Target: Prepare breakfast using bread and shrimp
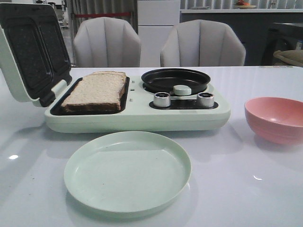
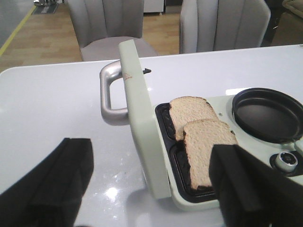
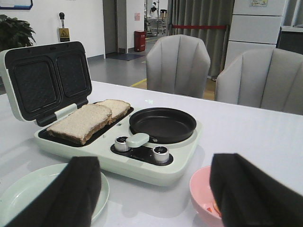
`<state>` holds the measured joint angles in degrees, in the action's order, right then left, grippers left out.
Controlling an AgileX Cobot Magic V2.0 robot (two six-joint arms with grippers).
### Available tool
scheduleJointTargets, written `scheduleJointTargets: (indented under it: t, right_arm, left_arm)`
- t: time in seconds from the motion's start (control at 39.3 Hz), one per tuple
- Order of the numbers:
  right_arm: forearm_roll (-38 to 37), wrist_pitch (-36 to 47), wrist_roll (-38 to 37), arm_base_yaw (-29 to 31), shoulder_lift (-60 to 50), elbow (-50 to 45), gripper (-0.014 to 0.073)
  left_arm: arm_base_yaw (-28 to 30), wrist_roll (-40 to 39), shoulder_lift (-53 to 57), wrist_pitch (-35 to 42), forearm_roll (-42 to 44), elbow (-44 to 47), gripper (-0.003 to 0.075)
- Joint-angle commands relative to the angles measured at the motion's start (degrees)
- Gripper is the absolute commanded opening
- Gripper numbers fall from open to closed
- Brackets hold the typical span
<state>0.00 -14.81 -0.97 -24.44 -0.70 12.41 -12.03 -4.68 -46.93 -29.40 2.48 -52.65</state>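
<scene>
Bread (image 1: pixel 96 90): two slices lying flat and overlapping in the left bay of the pale green breakfast maker (image 1: pixel 137 118), long axis of the pair running front to back along the grill plate, the nearer slice atop the farther one. Lid (image 1: pixel 28 49) is tilted open to the left, its handle (image 2: pixel 110 92) sticking out over bare counter (image 1: pixel 38 156). Black frying pan (image 1: pixel 175 79) sits on the right side of the maker, two metal knobs (image 1: pixel 162 99) in front of it. Green plate (image 1: pixel 128 171) sits just in front of the maker; pink bowl (image 1: pixel 276 119) is apart to the right. Shrimp (image 3: pixel 215 206): only a small orange bit is visible inside the bowl. Left end effector (image 2: pixel 151 189) hovers high beside the lid, fingers spread wide, gripping nothing. Right end effector (image 3: pixel 156 198) hovers near the plate and bowl, also spread wide and empty.
</scene>
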Motion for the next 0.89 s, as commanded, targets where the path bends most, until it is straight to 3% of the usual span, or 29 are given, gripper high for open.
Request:
scheduleJointTargets:
  t: [0.0,0.2,0.53,0.87]
  right_arm:
    - [0.0,5.3,0.1,0.3,0.6,1.6,0.0582]
    - [0.0,5.3,0.1,0.3,0.6,1.6,0.0582]
    - [0.0,5.3,0.1,0.3,0.6,1.6,0.0582]
    - [0.0,5.3,0.1,0.3,0.6,1.6,0.0582]
  left_arm:
    - [0.1,-1.1,-5.6,4.6,-0.4,-6.1,0.0565]
    - [0.7,-1.2,-16.4,4.5,-0.7,-14.5,0.0565]
    - [11.8,-1.2,-28.4,3.4,-8.7,-21.7,0.0565]
    - [14.8,-0.6,-36.3,1.6,-11.3,-27.6,0.0563]
